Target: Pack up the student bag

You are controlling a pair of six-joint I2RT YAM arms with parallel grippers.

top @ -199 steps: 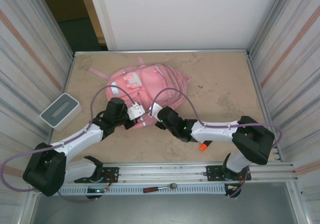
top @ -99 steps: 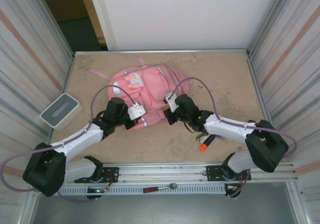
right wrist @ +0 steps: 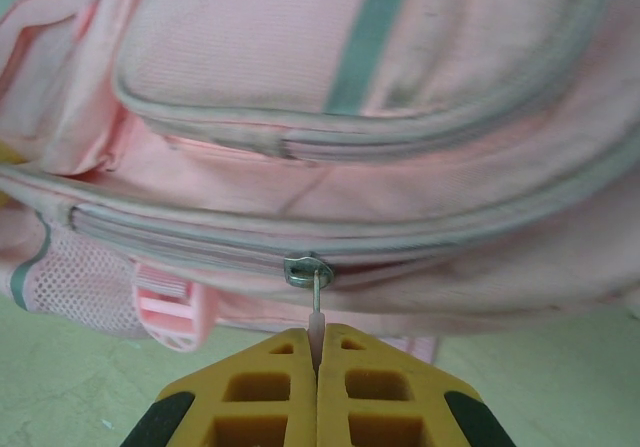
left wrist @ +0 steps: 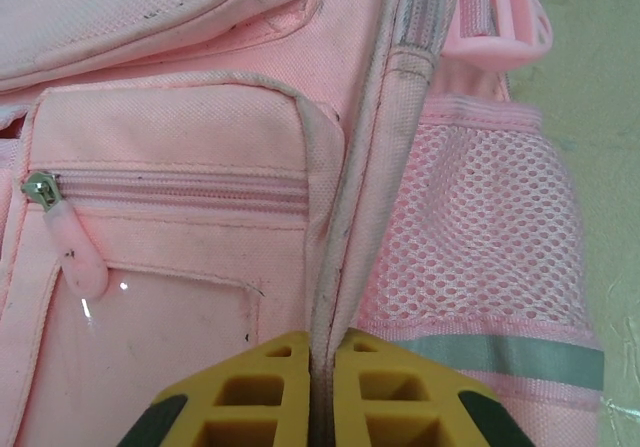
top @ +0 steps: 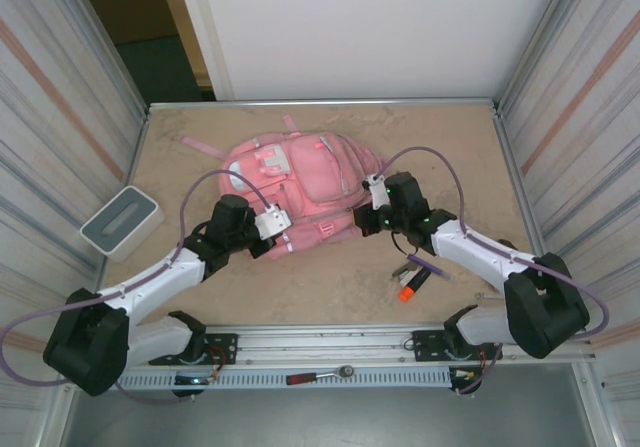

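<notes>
Student bag point(top: 300, 177): lying flat, front side up, on the tabletop point(top: 450, 157), left of its middle and reaching between the two arms.
Overhead view: taking in the whole bag. A grey box point(top: 121, 222) is sitting well apart at the left edge, and an orange-tipped marker point(top: 408, 289) is lying near the right arm. The fingertips are showing too small here to judge any grip.
Left wrist view: the left pincer point(left wrist: 322, 367) is nearly closed. Its yellow fingers point(left wrist: 250, 387) are squeezing the piped seam point(left wrist: 340, 247) that is running between a zipped front pocket point(left wrist: 170, 267) and a mesh side pocket point(left wrist: 480, 237).
Right wrist view: the right pincer point(right wrist: 317, 362) is pressing fully together and gripping the pink zip pull point(right wrist: 316, 319), which is hanging from a silver slider point(right wrist: 308, 270) on the bag's long zip.
</notes>
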